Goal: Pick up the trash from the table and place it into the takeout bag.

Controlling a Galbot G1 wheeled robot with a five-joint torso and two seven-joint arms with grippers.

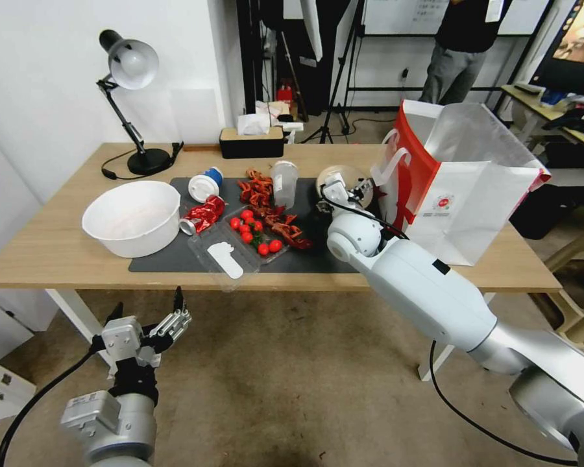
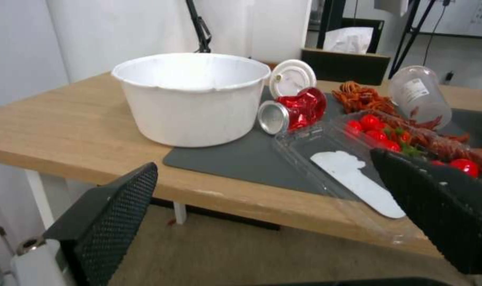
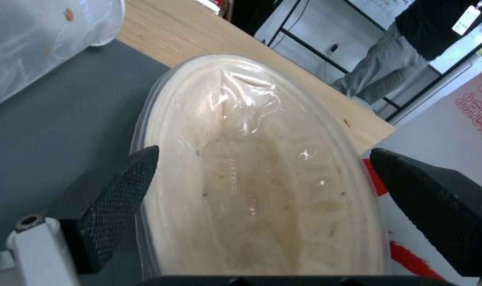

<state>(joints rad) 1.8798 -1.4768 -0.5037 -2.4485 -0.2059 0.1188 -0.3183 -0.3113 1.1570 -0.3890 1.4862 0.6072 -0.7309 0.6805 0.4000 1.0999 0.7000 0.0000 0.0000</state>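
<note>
Trash sits scattered on the table's [image 1: 58, 246] dark grey mat [image 1: 305, 259], none of it in the takeout bag [image 1: 461, 194] yet. Right gripper [image 3: 262, 190] is reached out over the mat with jaws spread wide and empty, 1 finger on each side of the beige paper bowl [image 3: 262, 178]; judging by that straddle, it is lined up to pinch the bowl's rim. Bowl is shallow, round, lined with crinkly clear film and stained inside. Bag stands just beyond the gripper's outer finger, mouth open, stiff white paper with red sides and silvery lining, so the carry should be short.

Left gripper [image 2: 267, 206] hovers in front of the table's near edge, jaws apart, holding nothing, parked. Ahead of it lie a crushed red can [image 2: 296, 113], shiny and dented, a blue-and-white lidded cup [image 1: 204, 185] tipped on its side, a clear plastic cup [image 2: 421, 97] also lying down, a clear clamshell of cherry tomatoes [image 2: 378, 135], red crayfish shells [image 1: 266, 207], and a big white tub [image 2: 190, 97] with a wavy rim.
</note>
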